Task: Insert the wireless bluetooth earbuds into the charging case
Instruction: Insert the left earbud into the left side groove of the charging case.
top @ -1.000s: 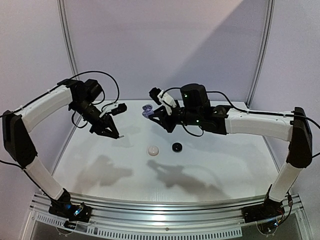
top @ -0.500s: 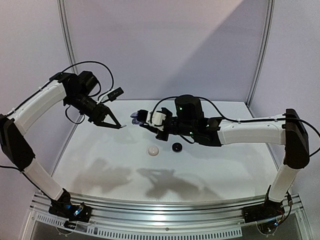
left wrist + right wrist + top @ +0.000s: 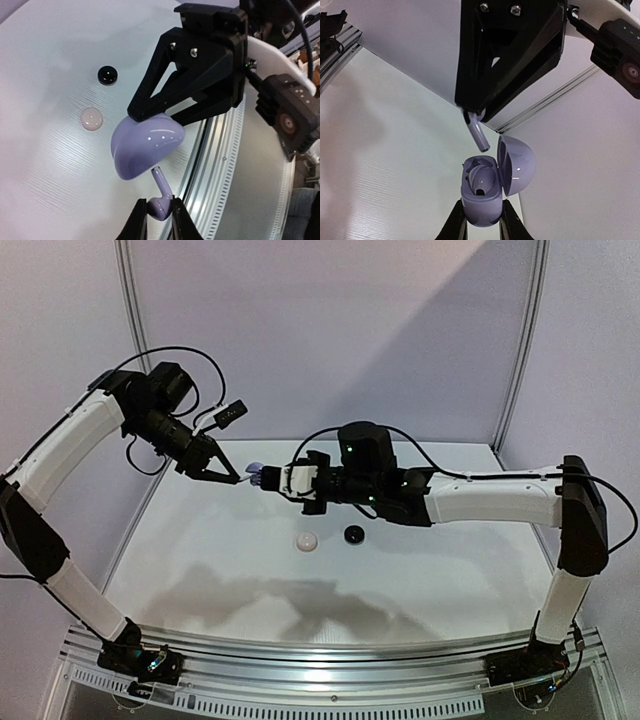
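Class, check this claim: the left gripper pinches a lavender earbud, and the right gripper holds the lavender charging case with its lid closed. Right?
The lid is open, as the right wrist view shows. The left gripper pinches a lavender earbud, and the right gripper holds the lavender charging case with its lid open.

Top cam overlooks table (image 3: 200,570); wrists close, share case (image 3: 481,202).

Small round pale white puck (image 3: 306,540) and small round glossy black puck (image 3: 353,534), near each other but apart, on white tabletop (image 3: 200,560).
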Available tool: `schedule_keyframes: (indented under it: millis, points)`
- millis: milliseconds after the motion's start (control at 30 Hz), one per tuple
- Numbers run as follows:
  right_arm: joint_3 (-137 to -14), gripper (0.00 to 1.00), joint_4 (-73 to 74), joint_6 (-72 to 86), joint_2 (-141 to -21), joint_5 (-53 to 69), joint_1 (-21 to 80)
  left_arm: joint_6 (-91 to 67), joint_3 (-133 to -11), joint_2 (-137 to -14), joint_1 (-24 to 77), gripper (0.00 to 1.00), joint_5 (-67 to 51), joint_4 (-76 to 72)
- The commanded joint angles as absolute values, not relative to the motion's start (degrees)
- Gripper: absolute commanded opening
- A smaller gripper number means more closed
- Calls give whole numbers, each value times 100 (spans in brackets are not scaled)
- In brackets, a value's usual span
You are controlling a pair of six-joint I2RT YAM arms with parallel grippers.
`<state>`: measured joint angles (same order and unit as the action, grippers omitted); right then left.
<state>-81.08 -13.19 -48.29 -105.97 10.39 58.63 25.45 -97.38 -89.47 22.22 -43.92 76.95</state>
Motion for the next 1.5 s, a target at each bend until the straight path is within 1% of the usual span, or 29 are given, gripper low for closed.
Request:
schedule_keyframes:
  millis: [0,233,433,733,900,1100,1467]
  points:
    - [-8312,0,-1086,-4753,-10637,1245,5931,3007,-10041,-9021,2581,8,-3409,8621]
    - [-8347,0,-936,-4857,-10590,1039,5996,2749,-10378,-9043,2734,8,-2936,8631]
    - [-8450,0,-974,-4724,-10660,628,6031,2732,-10192,-8915,3122,8,-2369,8639]
    - [-8495,0,-938,-4683,-10679,456,6064,2628,-10282,-8934,3275,7,-2284,8631]
    - [-8474,0,-932,-4702,-10662,429,6104,2611,-10490,-8997,3337,6,-2050,8631]
    - [-8431,0,-945,-4765,-10630,431,6141,2588,-10527,-9022,3366,5,-2122,8631]
    - [-8324,0,-1106,-4728,-10557,392,6145,2674,-10185,-8851,3379,4,-2123,8640]
